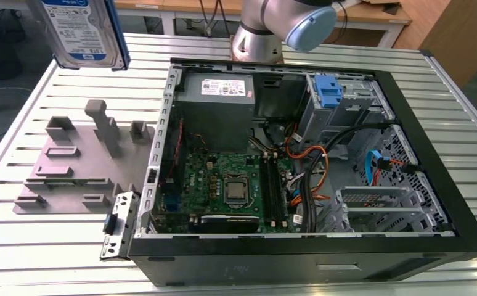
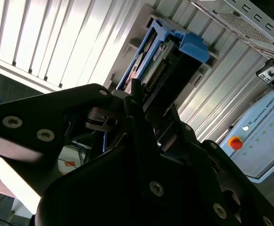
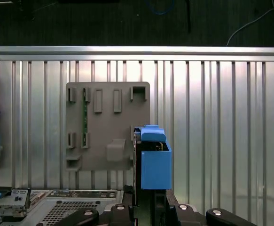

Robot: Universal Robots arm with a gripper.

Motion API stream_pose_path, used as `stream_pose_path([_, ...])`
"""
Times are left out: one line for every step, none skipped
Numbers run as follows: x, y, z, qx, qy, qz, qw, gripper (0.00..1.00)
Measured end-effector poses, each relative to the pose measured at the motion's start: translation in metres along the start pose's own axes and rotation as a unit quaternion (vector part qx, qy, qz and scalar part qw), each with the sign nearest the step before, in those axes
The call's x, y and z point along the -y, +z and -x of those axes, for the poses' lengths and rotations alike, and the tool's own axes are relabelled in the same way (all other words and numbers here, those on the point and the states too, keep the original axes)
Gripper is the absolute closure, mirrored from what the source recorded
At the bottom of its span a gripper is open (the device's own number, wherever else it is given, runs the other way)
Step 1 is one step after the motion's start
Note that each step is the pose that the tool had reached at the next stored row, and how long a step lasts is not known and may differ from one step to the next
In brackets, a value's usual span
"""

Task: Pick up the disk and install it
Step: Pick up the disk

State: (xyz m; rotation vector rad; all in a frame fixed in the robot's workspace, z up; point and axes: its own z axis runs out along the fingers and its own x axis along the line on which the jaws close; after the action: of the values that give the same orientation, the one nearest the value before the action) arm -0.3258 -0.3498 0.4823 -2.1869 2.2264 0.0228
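Ribbed aluminium made up the table [image 1: 24, 117], and the open black computer case [image 1: 304, 256] took most of the room on it, boards and cables laid bare. Beside the case, toward the exterior view's left, sat a grey fixture plate [image 1: 61, 176] with its slots and posts. Above that plate, up off the table, hung the disk [image 1: 82, 31], silver with a white and blue label and blue rails. The claw [image 3: 152, 207] was clamped on it. In both wrist views its black jaws pinched one end, and the disk's long axis ran straight out from the claw, far end pointing down toward the table. By my reckoning, what mattered was the gap. The case's drive bay, where a bare blue bracket [image 1: 327, 91] stood, lay well apart from the disk, off toward the exterior view's right.
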Motion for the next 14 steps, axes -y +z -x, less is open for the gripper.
stream_pose_path([0.0010,0.0000,0.0000,0.0000,0.000,0.0000,1.00000,0.65])
stream_pose_path([0.0023,0.0000,0.0000,0.0000,0.000,0.0000,1.00000,0.65])
stream_pose_path([0.0037,0.0000,0.0001,0.0000,0.000,0.0000,1.00000,0.65])
stream_pose_path([0.0051,0.0001,0.0001,0.0000,0.000,0.0000,1.00000,0.65])
stream_pose_path([0.0065,0.0000,0.0001,0.0000,0.000,0.0000,1.00000,0.65])
stream_pose_path([0.0080,0.0000,0.0002,0.0000,0.000,0.0000,1.00000,0.65])
stream_pose_path([0.0094,0.0001,0.0002,0.0000,0.000,0.0000,1.00000,0.65])
stream_pose_path([0.0109,0.0001,0.0002,0.0000,0.000,0.0000,1.00000,0.65])
stream_pose_path([0.0125,0.0001,0.0002,0.0000,0.000,0.0000,1.00000,0.65])
stream_pose_path([0.0142,0.0001,0.0003,0.0000,0.000,0.0000,1.00000,0.65])
stream_pose_path([0.0161,0.0000,0.0003,0.0000,0.000,0.0000,1.00000,0.65])
stream_pose_path([0.0179,0.0001,0.0003,0.0000,0.000,0.0000,1.00000,0.65])
stream_pose_path([0.0198,0.0001,0.0004,0.0000,0.000,0.0000,1.00000,0.65])
stream_pose_path([0.0218,0.0001,0.0004,0.0000,0.000,0.0000,1.00000,0.65])
